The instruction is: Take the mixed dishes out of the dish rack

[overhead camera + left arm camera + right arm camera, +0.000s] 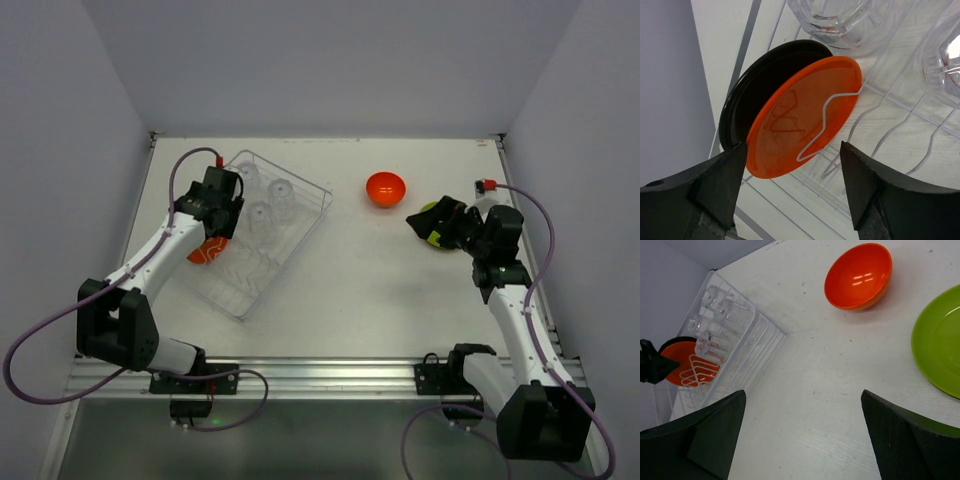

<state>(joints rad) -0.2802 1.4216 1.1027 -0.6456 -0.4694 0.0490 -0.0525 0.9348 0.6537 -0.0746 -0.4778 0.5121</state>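
The orange-red plate (805,117) stands on edge in the dish rack (746,45), leaning back on the black plate (747,90) right behind it. The two look face to face and touching. A wire prong (826,107) snakes across the orange face on the near side. In the left wrist view the disc tilts, its rim running from low left up to high right, and clear glasses (832,17) sit just beyond it.

The left gripper (792,167) is right on it, jaws wide apart and holding nothing. One finger sits beside the low left rim of both plates. The other stands off to the right, with rack wire showing in the gap. So the plate lies straight ahead, between the jaws, and they span its thin edge and not its breadth. My read is that closing here risks catching black and orange together, or the prong.

The overhead view adds what the wrist cannot show. The rack sits on the left side of the table (380,290), well within the left arm's reach, and the plate is only an orange sliver under that gripper. The bowl (385,188) is already out on the table.

The right wrist view shows the right gripper (802,410) spread open and empty over bare table. The green plate (940,350) lies just beside it, and the rack is well apart. This plate is the left arm's job.
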